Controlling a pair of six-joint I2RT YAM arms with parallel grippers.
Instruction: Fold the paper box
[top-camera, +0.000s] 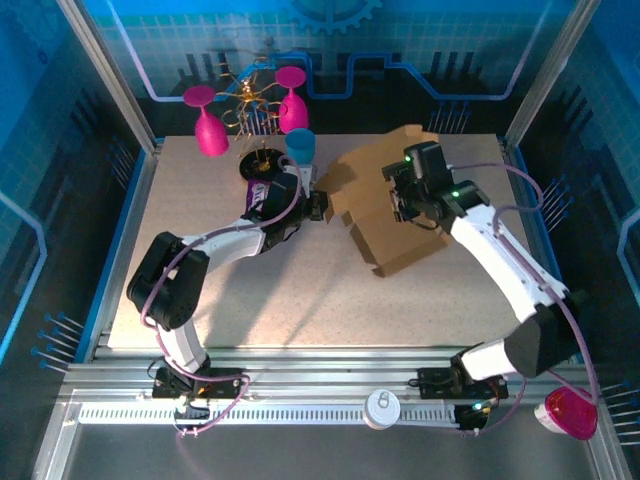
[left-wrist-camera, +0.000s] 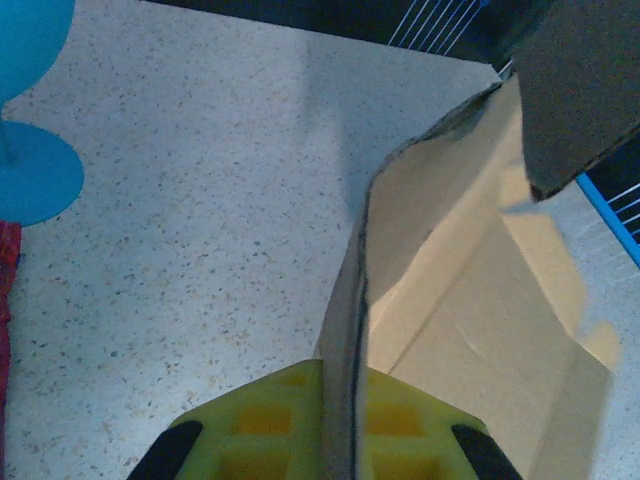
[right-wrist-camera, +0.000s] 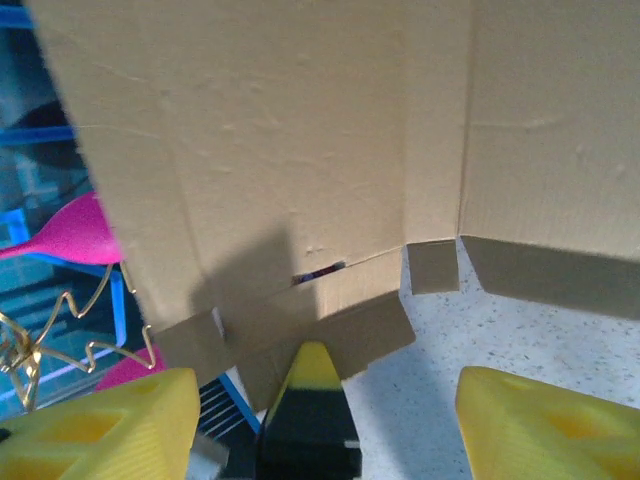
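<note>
The paper box (top-camera: 395, 205) is a brown, half-raised cardboard sheet with creased panels and tabbed flaps, standing at the table's middle right. My left gripper (top-camera: 322, 206) reaches its left edge. In the left wrist view the yellow fingers (left-wrist-camera: 250, 425) are shut on that thin cardboard edge (left-wrist-camera: 345, 330), and the box's pale inner panels (left-wrist-camera: 470, 300) spread off to the right. My right gripper (top-camera: 405, 195) hovers over the box's top. In the right wrist view it (right-wrist-camera: 320, 390) stands open with nothing between its fingers, facing the box's panels (right-wrist-camera: 300, 150) and lower tabs (right-wrist-camera: 432, 266).
Two pink wine glasses (top-camera: 208, 125) (top-camera: 292, 105), a blue cup (top-camera: 300, 146) and a gold wire rack (top-camera: 250, 100) stand at the back left, close behind the left gripper. A purple packet (top-camera: 262, 192) lies by the left wrist. Another pink glass (top-camera: 568, 412) sits off the table, front right.
</note>
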